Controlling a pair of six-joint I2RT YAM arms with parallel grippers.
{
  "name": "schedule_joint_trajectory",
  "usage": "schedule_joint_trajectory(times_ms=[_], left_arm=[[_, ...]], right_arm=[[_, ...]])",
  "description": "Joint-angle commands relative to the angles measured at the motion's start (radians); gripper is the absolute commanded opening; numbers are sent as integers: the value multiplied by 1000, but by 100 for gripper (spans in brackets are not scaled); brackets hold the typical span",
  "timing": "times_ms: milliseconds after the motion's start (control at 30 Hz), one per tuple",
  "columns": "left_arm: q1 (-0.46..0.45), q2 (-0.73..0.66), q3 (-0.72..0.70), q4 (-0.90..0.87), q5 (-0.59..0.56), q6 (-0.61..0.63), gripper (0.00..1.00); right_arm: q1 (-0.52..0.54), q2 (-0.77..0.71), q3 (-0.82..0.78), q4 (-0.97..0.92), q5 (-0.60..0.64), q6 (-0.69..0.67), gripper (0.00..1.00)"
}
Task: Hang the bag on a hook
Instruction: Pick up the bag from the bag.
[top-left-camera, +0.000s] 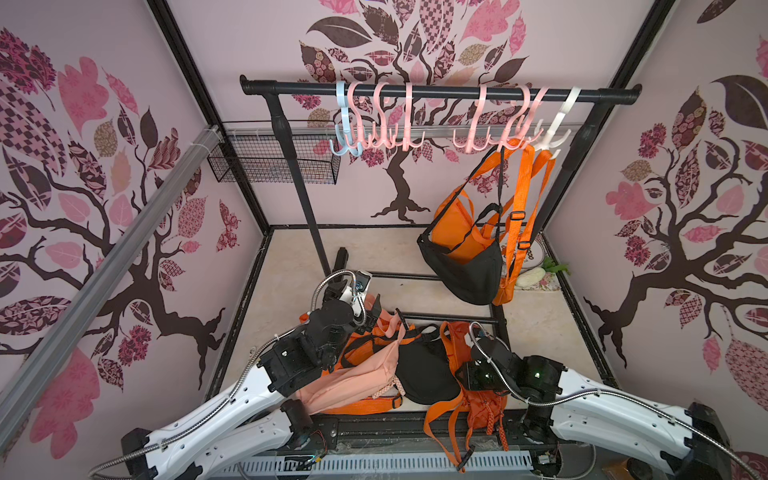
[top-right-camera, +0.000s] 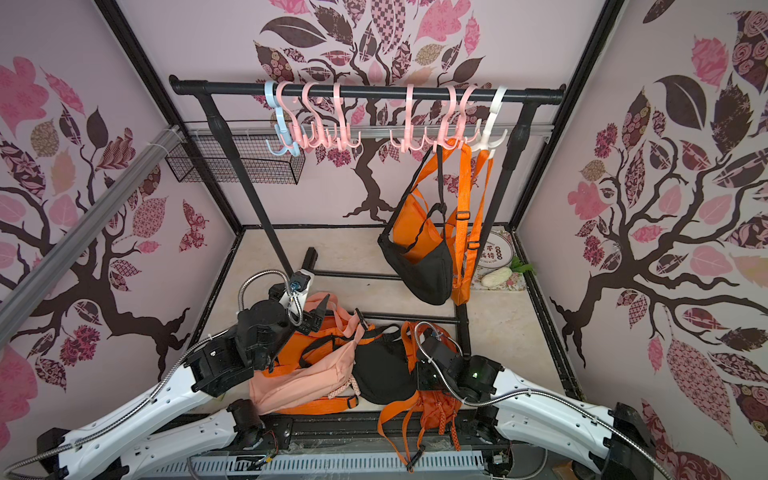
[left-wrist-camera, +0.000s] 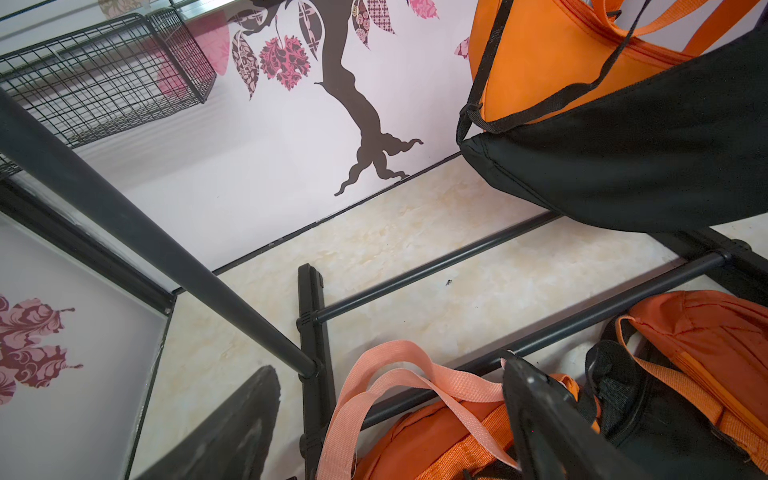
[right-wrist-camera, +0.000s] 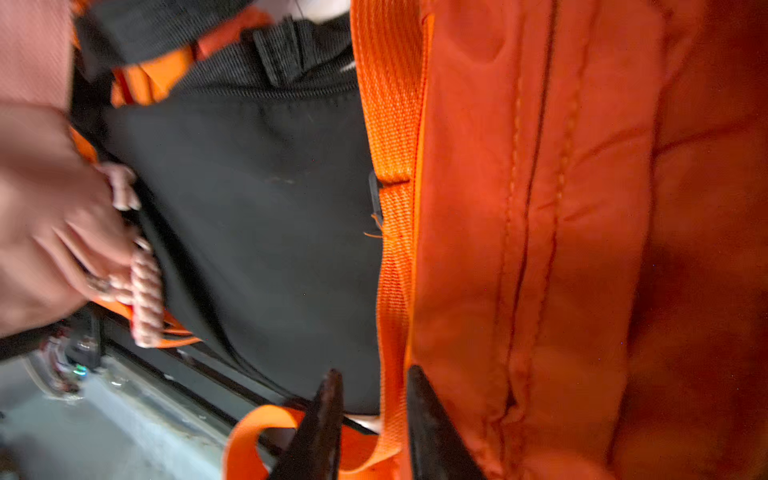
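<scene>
Jaws of the left gripper (left-wrist-camera: 388, 365) stand wide apart with nothing clamped; a pink strap loop (left-wrist-camera: 343, 440) lies between the fingers in the left wrist view. Jaws of the right gripper (right-wrist-camera: 374, 372) stand partly closed on either side of an orange strap (right-wrist-camera: 395, 270): one finger lies against the webbing and a gap shows beside the other, so we cannot tell whether the strap is clamped. We locate this strap on the orange backpack (top-left-camera: 484, 409), which lies on the floor (top-left-camera: 291, 266) at lower centre in both top views, piled with a pink bag (top-left-camera: 357, 378) and a black bag (top-left-camera: 419, 370). At upper centre, the black rail (top-left-camera: 449, 89) carries a row of plastic hooks (top-left-camera: 409, 120). An orange-and-black bag (top-left-camera: 461, 257) hangs by its straps from hooks at the right end of the row, well apart from the pile. A wire basket (top-left-camera: 270, 162) sits against the back wall, left of the hooks.
</scene>
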Motion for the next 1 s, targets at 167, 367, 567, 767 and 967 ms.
schedule_joint_trajectory(times_ms=[167, 367, 567, 767, 967], left_arm=[[-3, -2, -26, 23, 0, -14, 87], [-3, -6, -27, 24, 0, -15, 87], [-3, -1, -26, 24, 5, -17, 86], [-3, 1, -26, 25, 7, -16, 86], [-4, -7, -32, 31, 35, -14, 86]], right_arm=[[18, 62, -51, 27, -132, 15, 44], [45, 70, -64, 3, -88, 28, 36], [45, 80, -47, -21, -63, 16, 12], [44, 39, 39, -116, -19, -12, 0], [44, -43, 188, -168, -32, -52, 0]])
